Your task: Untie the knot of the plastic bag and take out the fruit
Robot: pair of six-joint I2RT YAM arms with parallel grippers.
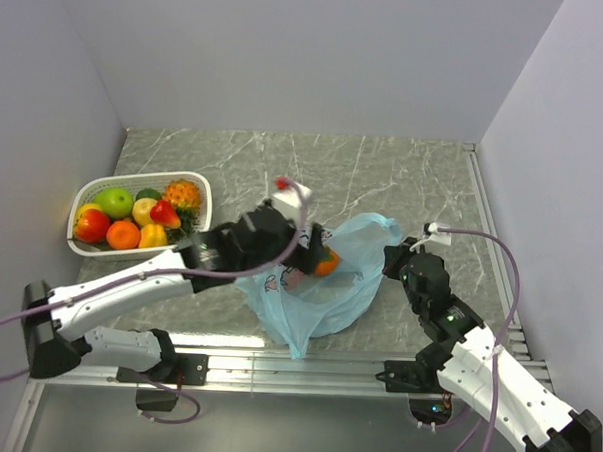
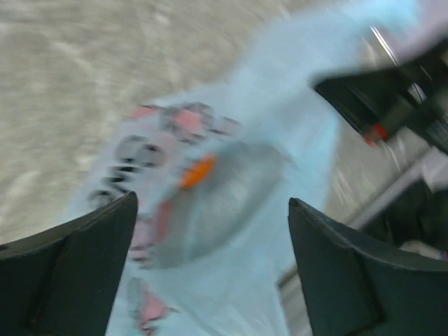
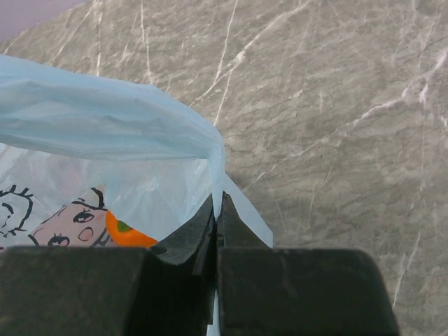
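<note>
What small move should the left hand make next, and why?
Probably lower the open left hand toward the orange fruit just below it; the right hand is shut on the plastic bag edge, holding it.

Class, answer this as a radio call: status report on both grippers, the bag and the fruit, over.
Left gripper above plastic bag, jaws open. Right gripper shut on bag edge. Persimmon inside, behind the plastic.

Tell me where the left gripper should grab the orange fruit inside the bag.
Probably across its round sides, coming from above: the orange fruit lies in the plastic bag, the open left gripper hangs over it, and the right gripper pinches the bag's edge.
</note>
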